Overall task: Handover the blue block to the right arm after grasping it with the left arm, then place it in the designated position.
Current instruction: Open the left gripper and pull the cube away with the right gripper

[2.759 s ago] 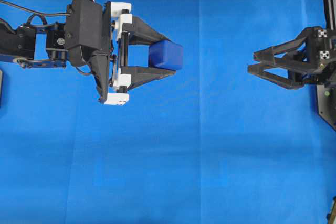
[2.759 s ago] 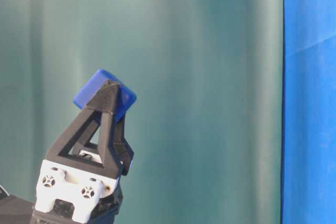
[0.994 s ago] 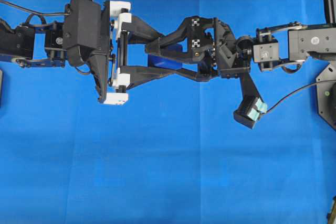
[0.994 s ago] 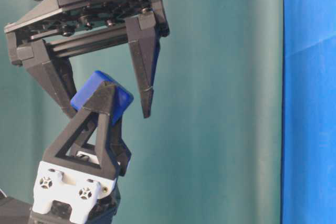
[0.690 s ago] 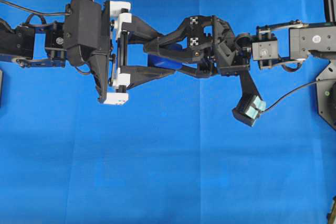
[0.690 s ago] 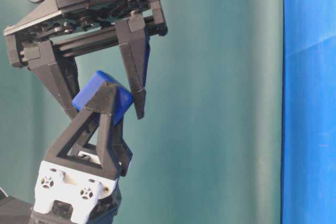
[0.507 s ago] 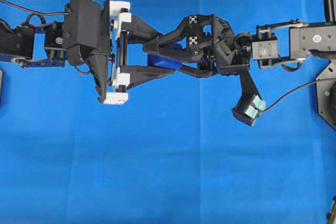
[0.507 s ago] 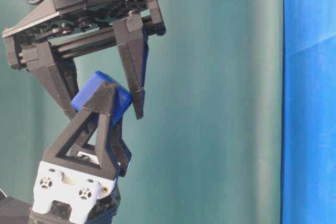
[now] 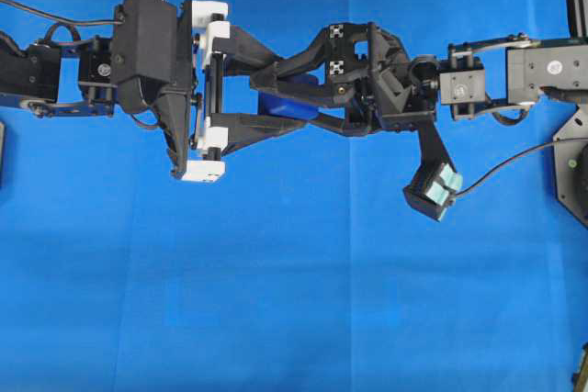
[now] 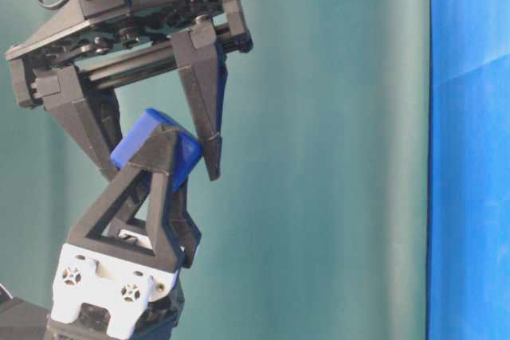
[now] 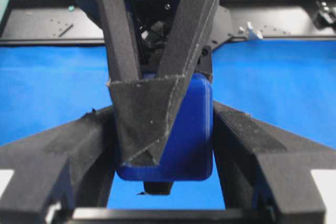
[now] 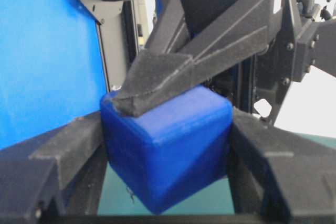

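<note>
We are in the middle of the handover. The blue block (image 9: 287, 105) hangs in the air above the blue cloth (image 9: 294, 300), pinched between the 2 fingers of the left gripper (image 9: 292, 87), which reaches in from the left of the overhead view. The right gripper (image 9: 276, 98) comes in from the opposite side, rolled so that its fingers cross those of the left.

In the right wrist view the block (image 12: 168, 145) sits between the right fingers (image 12: 68, 145), which press against its 2 side faces, while a left finger lies across its top edge. The left wrist view agrees: the block (image 11: 178, 140) is clamped at its sides by the left fingers (image 11: 247, 135), with a right finger across its front. So we judge that both grippers are narrowed onto the block at once.

The next move, as we read it, calls for the left gripper to release and back away, leaving the block to the right arm alone. The risk is the block twisting or slipping as the left fingers let go.
</note>
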Controlling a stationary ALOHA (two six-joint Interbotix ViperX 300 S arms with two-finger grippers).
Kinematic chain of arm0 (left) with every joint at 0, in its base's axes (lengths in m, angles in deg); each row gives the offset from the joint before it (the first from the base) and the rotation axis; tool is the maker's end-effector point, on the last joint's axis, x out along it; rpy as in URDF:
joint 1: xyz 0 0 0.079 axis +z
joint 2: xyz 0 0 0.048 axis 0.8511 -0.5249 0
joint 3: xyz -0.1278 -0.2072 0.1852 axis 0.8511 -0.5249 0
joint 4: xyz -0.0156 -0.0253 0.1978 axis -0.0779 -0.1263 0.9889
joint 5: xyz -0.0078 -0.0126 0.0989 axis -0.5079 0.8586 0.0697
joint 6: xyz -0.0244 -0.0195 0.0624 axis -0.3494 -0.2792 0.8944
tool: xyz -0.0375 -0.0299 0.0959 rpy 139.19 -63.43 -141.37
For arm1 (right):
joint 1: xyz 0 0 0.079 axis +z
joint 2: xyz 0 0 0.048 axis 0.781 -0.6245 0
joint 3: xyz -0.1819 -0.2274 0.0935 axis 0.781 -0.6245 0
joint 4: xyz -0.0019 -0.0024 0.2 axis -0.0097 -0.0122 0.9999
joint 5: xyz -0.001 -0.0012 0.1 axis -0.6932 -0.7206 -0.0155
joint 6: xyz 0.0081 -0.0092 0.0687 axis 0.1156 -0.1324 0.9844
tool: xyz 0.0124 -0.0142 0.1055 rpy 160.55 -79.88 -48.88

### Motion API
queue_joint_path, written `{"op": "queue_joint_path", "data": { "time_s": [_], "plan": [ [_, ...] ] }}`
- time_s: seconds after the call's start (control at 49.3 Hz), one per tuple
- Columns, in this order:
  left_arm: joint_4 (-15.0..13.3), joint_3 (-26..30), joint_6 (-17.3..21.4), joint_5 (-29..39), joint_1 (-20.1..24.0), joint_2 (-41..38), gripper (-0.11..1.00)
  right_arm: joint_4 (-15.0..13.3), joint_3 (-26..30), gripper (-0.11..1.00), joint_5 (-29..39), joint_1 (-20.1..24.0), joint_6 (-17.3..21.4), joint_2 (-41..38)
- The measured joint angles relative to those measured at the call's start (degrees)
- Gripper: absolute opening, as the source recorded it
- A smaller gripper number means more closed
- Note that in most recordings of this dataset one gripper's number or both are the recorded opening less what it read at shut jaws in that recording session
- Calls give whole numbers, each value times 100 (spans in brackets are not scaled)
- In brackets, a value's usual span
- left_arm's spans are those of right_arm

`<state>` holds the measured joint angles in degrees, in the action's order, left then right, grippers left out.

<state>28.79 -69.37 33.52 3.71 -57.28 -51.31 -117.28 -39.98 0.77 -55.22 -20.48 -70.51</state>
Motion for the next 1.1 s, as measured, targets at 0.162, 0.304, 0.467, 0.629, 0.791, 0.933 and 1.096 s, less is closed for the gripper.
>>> {"op": "queue_joint_path", "data": {
  "time_s": [0.162, 0.304, 0.467, 0.629, 0.791, 0.933, 1.096],
  "plan": [
    [0, 0, -44, 0, 0, 0, 50, 0, 0, 52, 9, 0, 18, 0],
    [9, 9, -44, -62, -18, 9, 86, 0, 0, 52, 44, -18, 53, 0],
    [0, 9, -44, -123, -9, 9, 93, 0, 0, 52, 79, -18, 53, 0],
    [9, 9, -149, -123, 44, 18, 93, 0, 0, 52, 79, -18, 53, 0],
    [9, 0, -141, -123, 62, 26, 93, 0, -9, 52, 97, -18, 53, 0],
    [0, -26, -141, -132, 70, 79, 93, 0, -9, 52, 272, -18, 53, 62],
    [9, -167, -141, -123, 88, 202, 93, 9, -141, 52, 554, -18, 53, 352]
  ]
}}
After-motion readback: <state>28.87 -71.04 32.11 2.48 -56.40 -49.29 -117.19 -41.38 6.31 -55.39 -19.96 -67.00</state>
